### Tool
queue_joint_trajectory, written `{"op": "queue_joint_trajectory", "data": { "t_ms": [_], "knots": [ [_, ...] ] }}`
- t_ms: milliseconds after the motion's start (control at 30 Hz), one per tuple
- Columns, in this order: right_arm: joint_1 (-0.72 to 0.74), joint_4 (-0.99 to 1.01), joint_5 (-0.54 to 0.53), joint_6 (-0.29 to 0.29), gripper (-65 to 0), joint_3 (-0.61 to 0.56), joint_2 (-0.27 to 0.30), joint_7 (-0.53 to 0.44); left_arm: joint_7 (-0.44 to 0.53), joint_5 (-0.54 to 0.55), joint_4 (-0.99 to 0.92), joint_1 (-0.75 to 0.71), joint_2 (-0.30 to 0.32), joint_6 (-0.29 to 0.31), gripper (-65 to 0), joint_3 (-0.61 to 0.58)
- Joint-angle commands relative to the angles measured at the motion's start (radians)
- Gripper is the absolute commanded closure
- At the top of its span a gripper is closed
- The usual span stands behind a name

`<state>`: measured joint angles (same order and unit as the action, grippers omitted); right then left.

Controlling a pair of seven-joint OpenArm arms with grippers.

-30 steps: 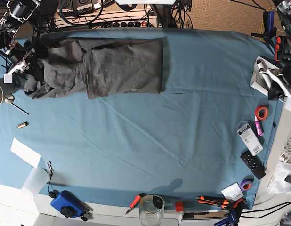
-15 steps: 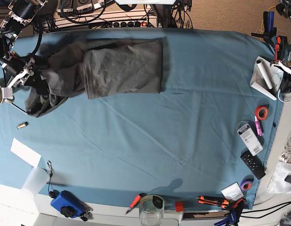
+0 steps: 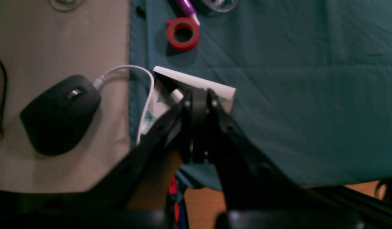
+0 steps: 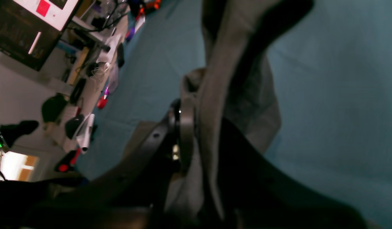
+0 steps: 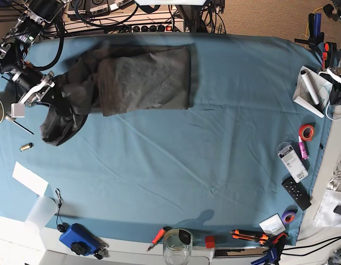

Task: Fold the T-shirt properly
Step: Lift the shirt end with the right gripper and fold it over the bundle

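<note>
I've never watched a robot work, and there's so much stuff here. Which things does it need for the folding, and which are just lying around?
Part of the job:
- T-shirt
- right hand, shut on the T-shirt
- table cloth, the folding surface

Just lying about:
- red tape roll
- remote
- glass jar
- blue gadget
- paper slip
- mouse

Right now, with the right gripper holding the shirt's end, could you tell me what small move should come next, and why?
Probably carry the right gripper on across the T-shirt toward its flat folded half. It is shut on a bunched end that hangs above the cloth, so laying it over would likely complete the fold.
</note>
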<state>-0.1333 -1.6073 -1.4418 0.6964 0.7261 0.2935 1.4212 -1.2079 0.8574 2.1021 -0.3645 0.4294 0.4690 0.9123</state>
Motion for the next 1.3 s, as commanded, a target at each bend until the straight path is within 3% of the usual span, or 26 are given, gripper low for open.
{"op": "queue_joint_trajectory", "data": {
  "t_ms": [0,233,467,767,1033,1133,1267],
  "knots": [
    [0.011,-0.039,-0.042,0.002,0.0,0.006,0.019,-0.025,0.019,0.007,0.023,-0.002,0.019,0.003,0.0,0.009],
    [-0.046,-0.134,-0.04,0.002,0.0,0.006,-0.024,-0.025,0.019,0.007,0.063,-0.01,0.008,0.0,0.0,0.009],
    [-0.103,-0.177,-0.042,0.002,0.0,-0.002,-0.083,-0.025,0.02,0.011,0.126,-0.013,-0.051,0.0,0.0,0.009],
    [-0.113,-0.2,-0.042,0.002,0.0,-0.229,-0.085,-0.025,0.03,0.011,0.209,-0.034,-0.063,0.0,0.0,0.009],
    [-0.109,-0.2,-0.037,0.002,0.0,-0.346,-0.129,-0.025,0.027,0.011,0.209,-0.04,-0.064,0.0,0.0,0.009],
    [-0.083,-0.2,0.001,0.002,0.0,-0.399,-0.138,-0.025,0.027,0.011,0.209,-0.04,-0.064,0.0,0.0,0.009],
    [-0.046,-0.198,0.151,0.002,0.0,-0.44,-0.173,-0.025,0.027,0.011,0.209,-0.04,-0.064,0.0,0.0,0.009]
  ]
}}
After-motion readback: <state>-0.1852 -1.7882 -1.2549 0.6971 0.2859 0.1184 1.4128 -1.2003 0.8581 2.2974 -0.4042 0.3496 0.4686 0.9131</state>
